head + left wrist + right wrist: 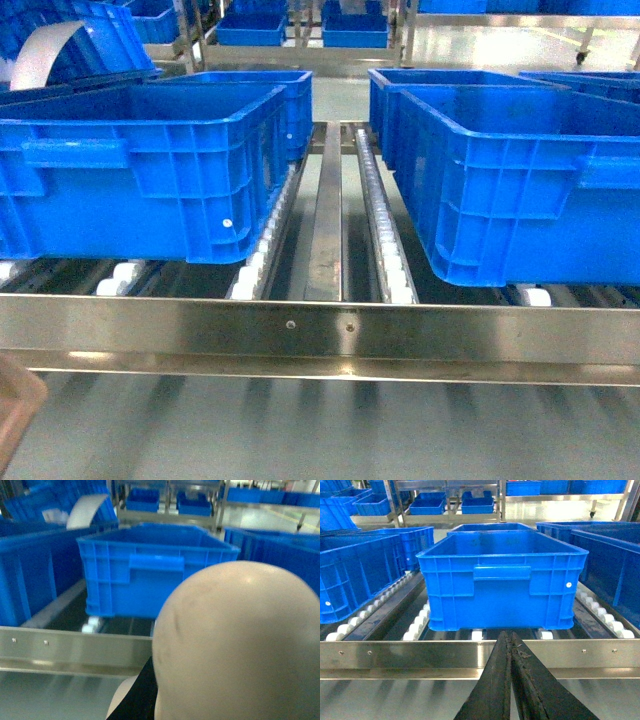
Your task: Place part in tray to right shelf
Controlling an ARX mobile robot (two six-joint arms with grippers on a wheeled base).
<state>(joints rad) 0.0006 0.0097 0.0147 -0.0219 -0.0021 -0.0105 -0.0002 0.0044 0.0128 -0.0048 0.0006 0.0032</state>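
Warehouse, steel roller racks, blue crates

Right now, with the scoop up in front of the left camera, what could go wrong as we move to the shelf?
1. The beige scoop blocks most of the left wrist view, and the part isn't visible anywhere, so it could fall off unnoticed.
2. The steel front rail sits close ahead; the scoop could hit it.
3. The right hand is shut and empty, so it can't steady anything.

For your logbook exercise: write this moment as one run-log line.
right gripper: shut, empty, before shelf rail | left gripper: hidden behind tray | part: not visible | crates on rollers
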